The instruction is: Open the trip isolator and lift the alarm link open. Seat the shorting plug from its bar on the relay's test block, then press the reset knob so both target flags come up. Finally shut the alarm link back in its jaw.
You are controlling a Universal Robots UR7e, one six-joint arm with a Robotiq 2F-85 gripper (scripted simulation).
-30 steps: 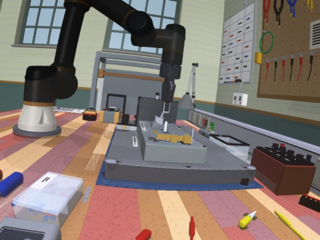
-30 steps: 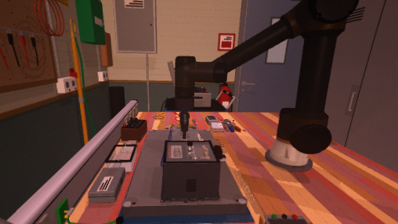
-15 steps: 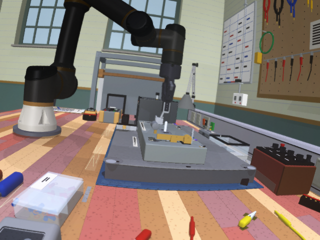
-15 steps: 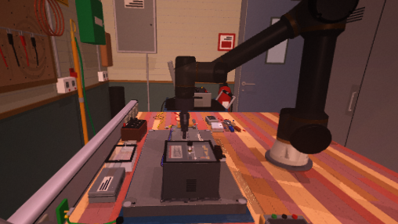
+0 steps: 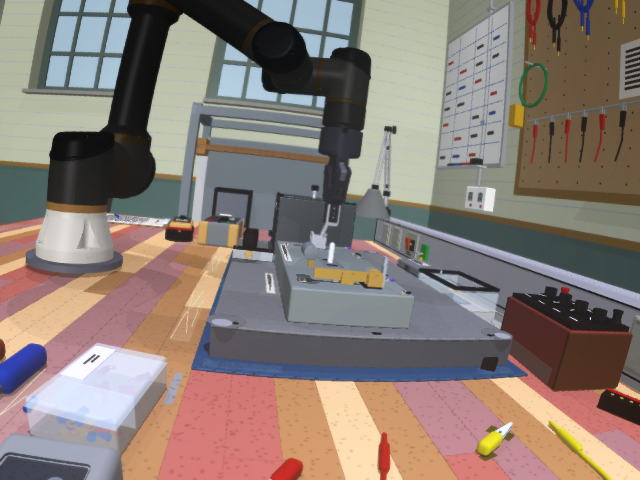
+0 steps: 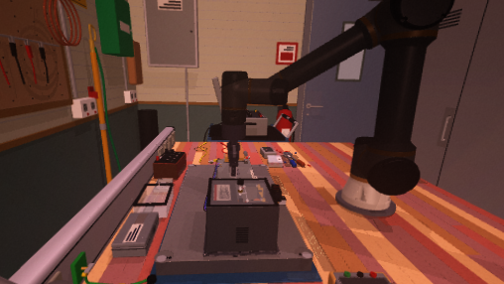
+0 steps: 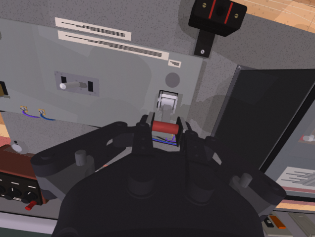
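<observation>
The trip isolator's blade is partly hidden behind my fingers; only its grey arm and white hinge (image 7: 167, 102) show on the panel. I hold the isolator's red handle (image 7: 164, 127) in my closed gripper (image 7: 165, 128) (image 5: 333, 217), with the blade tilted up from the grey relay panel (image 5: 344, 289). A white toggle lever (image 7: 72, 85) (image 5: 331, 251) stands on the panel nearby. The brass link assembly (image 5: 349, 275) lies along the panel's top. A black block with red stripes (image 7: 217, 15) sits on the base plate beyond the panel.
A dark relay case (image 5: 310, 219) stands behind the panel, on the grey base plate (image 5: 356, 330) and blue mat. A brown decade box (image 5: 566, 338) stands to the right. A clear plastic box (image 5: 98, 390) and loose probes (image 5: 496, 439) lie on the near bench.
</observation>
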